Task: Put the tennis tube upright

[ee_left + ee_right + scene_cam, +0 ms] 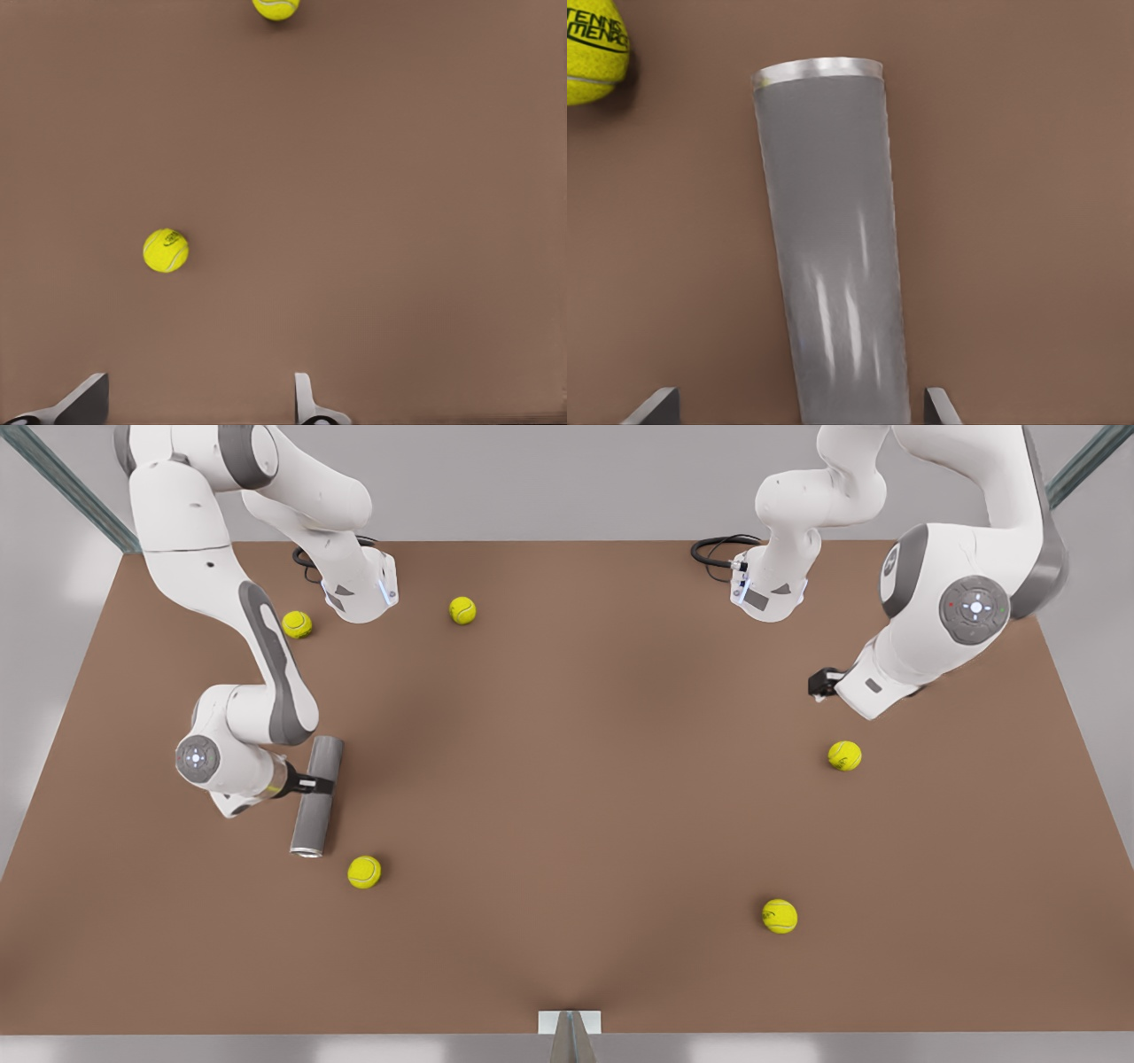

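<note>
Tennis tube point(317, 795), a slim grey metallic cylinder with a lighter silvery rim at its near end, is seen lying flat on the brown table point(576, 797) at the front view's left, its length running from far to near. The right gripper point(316, 785) is placed across the tube's middle, and in the right wrist view its two fingertips point(656, 405) are seen on either side of the cylinder with a gap to each, so the jaws are judged open around it and nothing is clamped yet. A mid-length hold is probably chosen so that the tube balances when it is tipped. One yellow-green tennis ball point(364, 872) lies just beyond the rimmed end, near enough to be struck if the tube is swung that way.

The left gripper point(824, 683) is held above bare table at the front view's right, its fingers point(306, 403) spread wide and empty; that arm waits. Another yellow-green ball point(844, 755) lies near it.
</note>
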